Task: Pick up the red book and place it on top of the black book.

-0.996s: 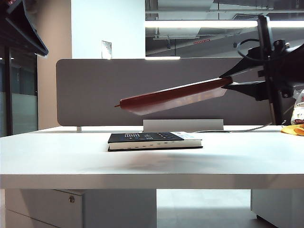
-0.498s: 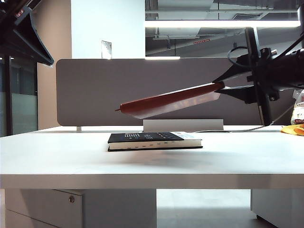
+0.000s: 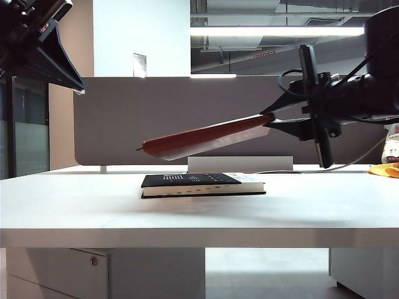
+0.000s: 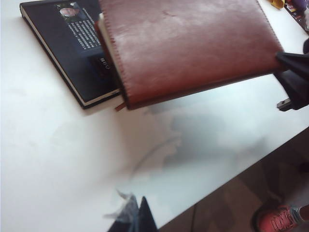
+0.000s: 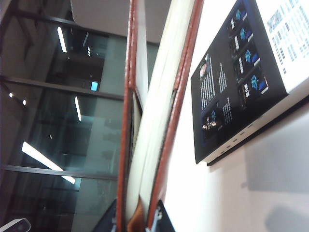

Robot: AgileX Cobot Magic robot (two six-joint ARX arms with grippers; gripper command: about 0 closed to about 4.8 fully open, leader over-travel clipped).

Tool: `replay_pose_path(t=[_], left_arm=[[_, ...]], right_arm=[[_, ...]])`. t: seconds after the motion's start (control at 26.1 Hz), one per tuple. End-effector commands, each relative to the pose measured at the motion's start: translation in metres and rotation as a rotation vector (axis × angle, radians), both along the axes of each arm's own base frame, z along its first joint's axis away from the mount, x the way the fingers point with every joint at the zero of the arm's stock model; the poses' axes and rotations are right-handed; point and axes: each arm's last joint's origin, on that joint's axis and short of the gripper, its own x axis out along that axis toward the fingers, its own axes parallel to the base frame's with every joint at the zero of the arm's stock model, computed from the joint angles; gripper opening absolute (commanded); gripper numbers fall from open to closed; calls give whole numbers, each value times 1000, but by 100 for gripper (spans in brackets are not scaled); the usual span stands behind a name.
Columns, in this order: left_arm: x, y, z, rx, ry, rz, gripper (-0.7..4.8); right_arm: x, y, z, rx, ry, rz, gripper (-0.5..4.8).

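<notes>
The red book (image 3: 206, 138) hangs tilted in the air, its free end lower, right above the black book (image 3: 199, 184). My right gripper (image 3: 272, 120) is shut on its higher end. The right wrist view shows the red book (image 5: 145, 121) edge-on between the fingers of the right gripper (image 5: 137, 220), with the black book (image 5: 236, 72) flat on the white table (image 5: 270, 193) beside it. My left gripper (image 3: 75, 84) hovers high at the left with nothing in it. In the left wrist view its tips (image 4: 139, 212) sit together, and the red book (image 4: 188, 48) covers part of the black book (image 4: 72, 43).
A grey partition panel (image 3: 118, 118) runs along the back of the table (image 3: 75, 212), with a low white stand (image 3: 240, 164) behind the black book. A yellow item (image 3: 383, 169) and a white packet (image 3: 391, 146) lie at the far right. The table edge (image 4: 227, 179) drops to the floor.
My right gripper has carried the red book leftward and slightly down, over the black book. My left arm has come lower into the top left of the exterior view.
</notes>
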Motion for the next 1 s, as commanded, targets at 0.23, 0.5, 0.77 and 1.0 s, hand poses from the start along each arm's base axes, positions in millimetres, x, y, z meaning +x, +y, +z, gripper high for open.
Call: replay_pose_path(t=[0.23, 0.5, 0.77, 1.0], left_arm=[[1, 0, 5, -13, -32, -9, -5], [1, -1, 4, -17, -28, -16, -5], [1, -1, 4, -19, -29, -17, -5], [1, -1, 4, -15, -32, -17, -5]], right_arm=[[20, 8, 13, 11, -77, 15, -2], [43, 14, 10, 6, -56, 32, -2], [59, 18, 4, -6, -11, 45, -2], [75, 21, 2, -18, 34, 42, -2]])
